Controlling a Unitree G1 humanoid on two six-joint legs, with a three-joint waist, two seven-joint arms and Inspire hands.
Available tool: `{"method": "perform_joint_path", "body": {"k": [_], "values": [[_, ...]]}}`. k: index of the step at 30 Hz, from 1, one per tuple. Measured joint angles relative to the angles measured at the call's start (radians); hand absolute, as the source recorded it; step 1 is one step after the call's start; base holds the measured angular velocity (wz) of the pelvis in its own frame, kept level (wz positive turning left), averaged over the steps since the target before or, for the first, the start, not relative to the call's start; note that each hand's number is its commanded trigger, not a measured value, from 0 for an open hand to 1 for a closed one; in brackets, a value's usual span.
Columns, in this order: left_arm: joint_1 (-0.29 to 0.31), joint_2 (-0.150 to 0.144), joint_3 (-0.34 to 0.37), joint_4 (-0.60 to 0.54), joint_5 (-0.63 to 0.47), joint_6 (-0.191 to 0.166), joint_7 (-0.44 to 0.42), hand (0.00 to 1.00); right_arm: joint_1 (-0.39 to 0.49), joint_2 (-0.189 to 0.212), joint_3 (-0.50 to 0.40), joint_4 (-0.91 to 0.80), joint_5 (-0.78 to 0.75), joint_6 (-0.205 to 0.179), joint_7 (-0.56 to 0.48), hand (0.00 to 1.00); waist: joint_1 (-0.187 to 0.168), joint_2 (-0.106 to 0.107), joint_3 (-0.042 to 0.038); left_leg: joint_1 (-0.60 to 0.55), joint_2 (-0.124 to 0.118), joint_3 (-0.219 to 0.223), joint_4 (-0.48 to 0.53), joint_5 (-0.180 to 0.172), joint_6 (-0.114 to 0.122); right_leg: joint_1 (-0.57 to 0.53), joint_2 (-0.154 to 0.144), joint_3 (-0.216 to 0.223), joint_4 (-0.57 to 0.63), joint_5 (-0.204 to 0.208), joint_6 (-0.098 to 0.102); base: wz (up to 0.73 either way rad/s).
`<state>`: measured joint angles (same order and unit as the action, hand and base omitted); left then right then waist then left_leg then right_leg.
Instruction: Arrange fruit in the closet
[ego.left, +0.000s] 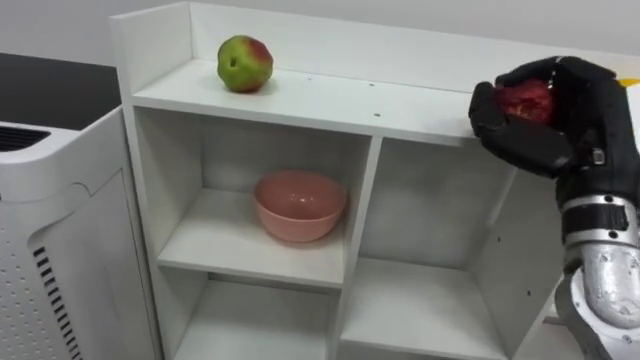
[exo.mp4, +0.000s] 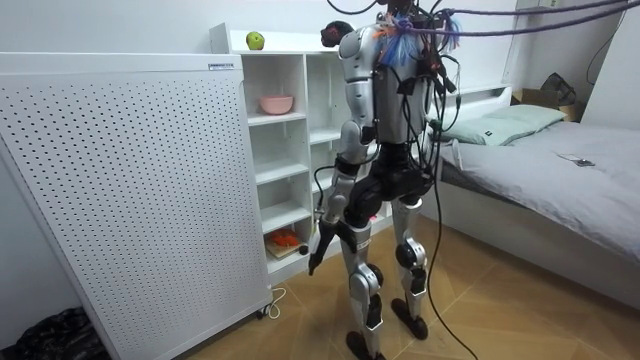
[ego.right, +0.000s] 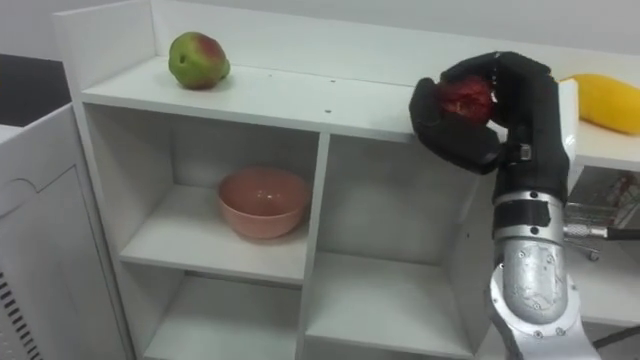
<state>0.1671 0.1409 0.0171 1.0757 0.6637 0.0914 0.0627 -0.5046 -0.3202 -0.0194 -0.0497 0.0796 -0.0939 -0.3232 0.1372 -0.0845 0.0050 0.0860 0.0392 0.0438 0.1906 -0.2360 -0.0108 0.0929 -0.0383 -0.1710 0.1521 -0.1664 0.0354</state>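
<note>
The right robot hand (ego.left: 550, 135) grips one red fruit (ego.left: 526, 101) at the front edge of the closet (ego.left: 330, 103) top, one green apple (ego.left: 245, 63) lies near its back left corner, one pink bowl (ego.left: 300, 205) below.

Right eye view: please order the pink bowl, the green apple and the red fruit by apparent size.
1. pink bowl
2. green apple
3. red fruit, unsure: the right hand covers much of it, and it is nearer the camera.

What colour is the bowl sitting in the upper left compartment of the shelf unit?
The bowl is pink, clearest in the left eye view.
</note>
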Motion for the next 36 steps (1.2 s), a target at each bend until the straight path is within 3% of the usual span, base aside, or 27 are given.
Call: {"method": "perform_joint_path", "body": {"k": [7, 9, 15, 19, 22, 24, 26, 31, 33, 36], "values": [[0.001, 0.000, -0.001, 0.009, -0.002, -0.014, 0.017, 0.00, 0.063, 0.021, 0.034, -0.188, 0.036, -0.009, 0.083, 1.00, 0.000, 0.022, -0.0038, 0.013, 0.001, 0.006, -0.007, 0.000, 0.000, 0.010, 0.002, 0.007, -0.001, 0.000, 0.000, 0.01], [-0.001, 0.000, -0.003, 0.006, -0.004, -0.018, 0.018, 0.00, 0.116, 0.042, 0.050, -0.236, 0.053, -0.014, 0.129, 1.00, -0.004, 0.026, -0.0047, 0.012, 0.002, 0.008, -0.007, 0.000, 0.000, 0.009, 0.002, 0.007, -0.001, 0.000, 0.000, 0.00], [-0.019, 0.003, -0.086, 0.029, -0.021, -0.022, 0.040, 0.00, 0.179, 0.062, 0.144, -0.223, 0.182, -0.015, 0.213, 1.00, -0.001, 0.047, 0.0006, 0.004, 0.002, 0.026, -0.009, 0.000, 0.000, -0.010, 0.002, 0.032, -0.001, 0.000, 0.000, -0.10], [-0.026, -0.007, -0.099, 0.044, -0.025, -0.030, 0.052, 0.00, 0.227, 0.076, 0.177, -0.167, 0.257, -0.009, 0.280, 1.00, -0.002, 0.051, 0.0008, -0.012, 0.002, 0.033, -0.008, 0.000, 0.000, -0.025, 0.002, 0.032, 0.000, 0.000, 0.000, -0.04], [-0.028, -0.006, -0.113, 0.044, -0.062, -0.027, 0.063, 0.00, 0.256, 0.103, 0.206, -0.065, 0.321, -0.001, 0.317, 1.00, -0.007, 0.055, -0.0023, -0.041, 0.002, 0.032, 0.002, 0.000, 0.000, -0.044, 0.001, 0.027, 0.001, 0.000, 0.000, 0.05], [-0.039, -0.008, -0.120, 0.054, -0.109, -0.025, 0.066, 0.00, 0.268, 0.137, 0.234, 0.030, 0.371, 0.011, 0.333, 1.00, -0.008, 0.067, 0.0016, -0.061, 0.001, 0.033, 0.011, 0.000, 0.000, -0.066, 0.000, 0.027, 0.001, 0.003, -0.005, 0.00], [-0.044, -0.010, -0.121, 0.064, -0.126, -0.022, 0.071, 0.00, 0.272, 0.158, 0.244, 0.114, 0.427, 0.024, 0.351, 1.00, -0.010, 0.078, 0.0002, -0.079, 0.001, 0.033, 0.017, 0.000, 0.001, -0.081, -0.002, 0.026, 0.004, 0.004, -0.007, 0.02], [-0.075, -0.018, -0.161, 0.083, -0.185, 0.001, 0.117, 0.00, 0.269, 0.197, 0.261, 0.380, 0.748, 0.030, 0.371, 1.00, -0.025, 0.100, 0.0034, -0.156, -0.001, 0.018, 0.056, 0.006, 0.003, -0.149, -0.010, 0.001, 0.050, 0.004, -0.007, 0.12], [-0.108, -0.033, -0.172, 0.087, -0.226, 0.012, 0.126, 0.00, 0.269, 0.210, 0.256, 0.502, 0.977, 0.032, 0.368, 1.00, -0.027, 0.116, 0.0127, -0.213, -0.003, 0.010, 0.087, 0.009, 0.008, -0.201, -0.018, -0.012, 0.083, 0.004, -0.007, 0.18], [-0.137, -0.057, -0.189, 0.091, -0.240, 0.013, 0.133, 0.00, 0.268, 0.236, 0.234, 0.596, 1.173, 0.032, 0.368, 1.00, -0.021, 0.140, 0.0225, -0.284, -0.010, 0.012, 0.125, 0.015, 0.015, -0.287, -0.031, -0.007, 0.147, 0.004, -0.008, -0.01]]}}
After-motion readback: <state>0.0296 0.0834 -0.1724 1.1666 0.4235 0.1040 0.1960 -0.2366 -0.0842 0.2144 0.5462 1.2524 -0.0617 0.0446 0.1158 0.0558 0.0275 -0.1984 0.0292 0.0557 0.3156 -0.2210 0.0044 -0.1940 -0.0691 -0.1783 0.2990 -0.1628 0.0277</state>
